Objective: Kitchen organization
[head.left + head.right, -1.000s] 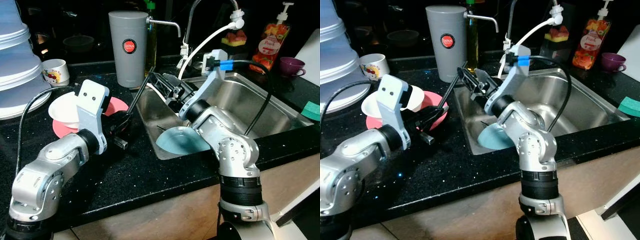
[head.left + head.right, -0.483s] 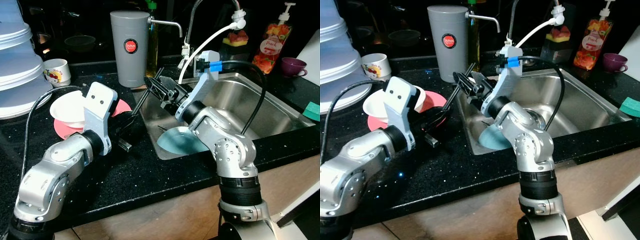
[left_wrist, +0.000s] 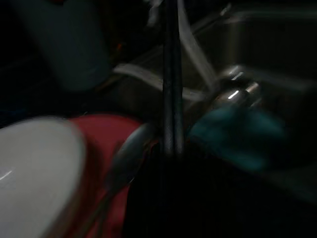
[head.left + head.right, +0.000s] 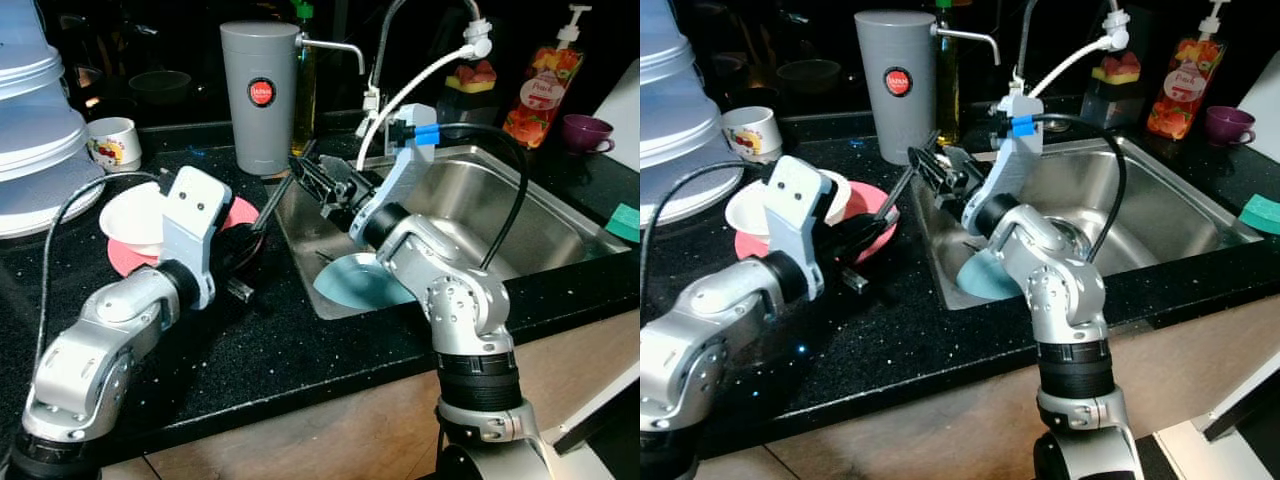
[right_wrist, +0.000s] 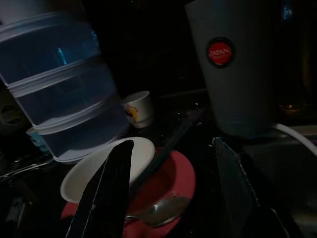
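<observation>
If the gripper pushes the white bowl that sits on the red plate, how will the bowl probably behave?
The white bowl looks smooth and glazed, so it will probably slide over the red plate rather than tip, since it is wide and low. It looks like ceramic, so it may chip if knocked off onto the black counter. A spoon lies beside it and may shift too.

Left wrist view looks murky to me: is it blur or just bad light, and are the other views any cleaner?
Left wrist view: dim and soft, the black finger a blurred bar to the right of the red plate and white bowl. Right wrist view: dark yet sharper, the grey cylindrical canister label readable. Eye views: well lit and sharp, glare on the stainless steel sink.
</observation>
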{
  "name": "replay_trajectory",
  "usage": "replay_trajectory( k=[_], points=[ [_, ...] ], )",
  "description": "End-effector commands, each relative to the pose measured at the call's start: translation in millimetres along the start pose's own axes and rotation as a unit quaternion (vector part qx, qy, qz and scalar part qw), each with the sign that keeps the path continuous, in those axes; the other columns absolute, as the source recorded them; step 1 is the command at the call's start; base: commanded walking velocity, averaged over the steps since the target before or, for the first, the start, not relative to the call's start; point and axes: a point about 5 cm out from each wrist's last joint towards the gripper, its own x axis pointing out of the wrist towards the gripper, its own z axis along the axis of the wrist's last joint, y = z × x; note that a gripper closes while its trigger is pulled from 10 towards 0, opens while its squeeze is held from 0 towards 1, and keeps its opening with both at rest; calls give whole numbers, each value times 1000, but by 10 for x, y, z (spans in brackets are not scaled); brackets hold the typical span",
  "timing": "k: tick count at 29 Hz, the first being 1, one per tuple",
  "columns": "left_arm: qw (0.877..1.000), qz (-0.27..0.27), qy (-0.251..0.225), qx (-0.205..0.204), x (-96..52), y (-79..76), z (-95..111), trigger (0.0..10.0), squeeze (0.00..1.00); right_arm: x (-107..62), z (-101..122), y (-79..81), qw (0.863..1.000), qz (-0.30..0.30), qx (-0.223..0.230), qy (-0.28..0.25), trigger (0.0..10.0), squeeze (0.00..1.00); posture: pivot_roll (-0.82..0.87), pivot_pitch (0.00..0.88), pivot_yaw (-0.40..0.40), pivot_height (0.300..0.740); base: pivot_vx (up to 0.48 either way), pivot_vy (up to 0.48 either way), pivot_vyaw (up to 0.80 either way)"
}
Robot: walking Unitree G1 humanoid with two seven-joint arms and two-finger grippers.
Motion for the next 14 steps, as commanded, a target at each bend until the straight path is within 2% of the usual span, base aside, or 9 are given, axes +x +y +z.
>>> replay_trajectory(
  k=[1,2,3,4,6,9,10,13,14],
  points=[
    [999,25,36,14,-35,112,-87,0,0,7,-33,-31,1000,-12,-9,10,10000,0,-18,38,-1,740,0,0,0],
    [998,40,48,24,-59,190,-103,0,0,1,-57,-67,999,-23,-12,18,10000,0,-18,38,-1,740,0,0,0],
    [995,81,59,22,-94,362,-88,0,0,-16,-115,-143,998,-44,-21,38,10000,0,-18,38,-1,740,0,0,0],
    [993,101,60,15,-101,436,-77,0,0,-24,-143,-168,997,-50,-26,48,10000,0,-11,38,-4,740,0,0,0],
    [992,112,60,9,-105,478,-71,0,0,-30,-159,-182,997,-53,-29,53,10000,0,-11,38,-4,740,0,0,0],
    [986,151,64,-28,-84,656,-56,0,0,-43,-209,-195,995,-55,-35,70,10000,0,-8,36,-6,740,0,0,0],
    [986,151,64,-28,-84,656,-56,0,0,-43,-209,-195,995,-55,-35,70,10000,0,-8,36,-6,740,0,0,0],
    [982,166,70,-57,-6,825,-11,0,0,-46,-236,-176,995,-50,-37,77,10000,0,-5,29,-6,740,0,0,0],
    [982,166,70,-57,-6,825,-11,0,0,-46,-236,-176,995,-50,-37,77,10000,0,-5,29,-6,740,0,0,0]
  ],
)
